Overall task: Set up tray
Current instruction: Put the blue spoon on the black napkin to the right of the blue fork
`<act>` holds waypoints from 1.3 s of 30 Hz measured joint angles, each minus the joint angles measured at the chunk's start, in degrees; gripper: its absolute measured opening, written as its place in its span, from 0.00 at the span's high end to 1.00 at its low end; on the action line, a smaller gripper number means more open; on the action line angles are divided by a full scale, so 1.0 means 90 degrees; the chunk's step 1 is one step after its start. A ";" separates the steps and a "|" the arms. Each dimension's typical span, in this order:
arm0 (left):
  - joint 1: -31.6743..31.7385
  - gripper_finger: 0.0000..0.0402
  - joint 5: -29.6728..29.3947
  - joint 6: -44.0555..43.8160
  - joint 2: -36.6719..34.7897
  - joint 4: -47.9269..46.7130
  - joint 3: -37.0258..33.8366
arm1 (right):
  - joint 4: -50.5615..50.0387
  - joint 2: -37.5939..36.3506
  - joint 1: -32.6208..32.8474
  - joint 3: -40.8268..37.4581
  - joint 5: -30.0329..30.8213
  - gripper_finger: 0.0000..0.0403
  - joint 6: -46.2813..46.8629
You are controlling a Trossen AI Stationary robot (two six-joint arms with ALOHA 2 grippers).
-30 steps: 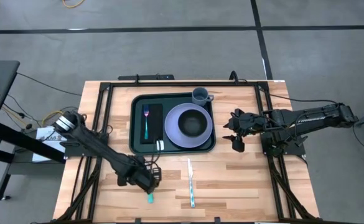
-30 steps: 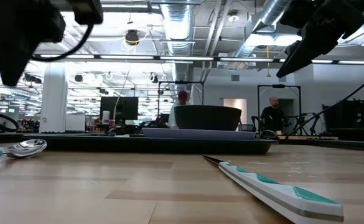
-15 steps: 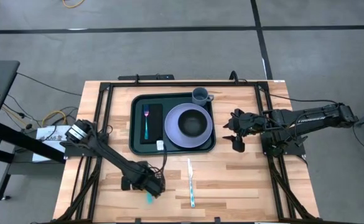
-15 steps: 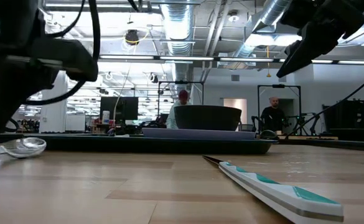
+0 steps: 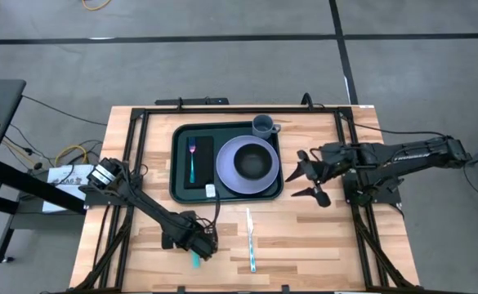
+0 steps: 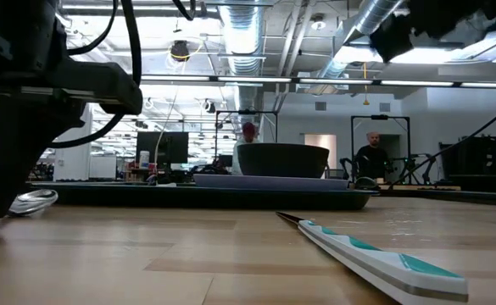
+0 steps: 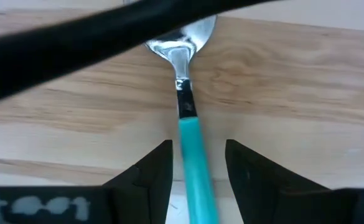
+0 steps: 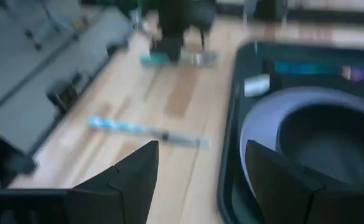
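Wooden table (image 5: 320,237), left tool (image 7: 197,163) open astride spoon handle (image 7: 194,168); right tool (image 5: 310,177) seemingly open beside tray (image 5: 176,163) edge.

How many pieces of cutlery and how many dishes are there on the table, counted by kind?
Spoon: 1
Knife: 1
Fork: 1
Plate: 1
Bowl: 1
Cup: 1
Total: 6

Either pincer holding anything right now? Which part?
Nothing held. Left pincer is open, straddling the spoon handle's teal part on the table. Right pincer is open, empty.
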 joint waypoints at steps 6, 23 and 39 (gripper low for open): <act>-0.0001 0.66 0.0088 0.0002 0.0000 0.0041 0.0000 | 0.0224 -0.0127 -0.0002 0.0002 -0.0029 0.43 0.0100; 0.0006 0.75 0.0158 -0.0047 -0.0016 0.0251 -0.0244 | 0.0221 -0.0122 0.0002 0.0000 -0.0043 0.43 0.0151; 0.0101 0.93 -0.0031 -0.0025 -0.0060 0.0328 -0.0063 | 0.0221 -0.0122 0.0000 -0.0002 -0.0026 0.43 0.0151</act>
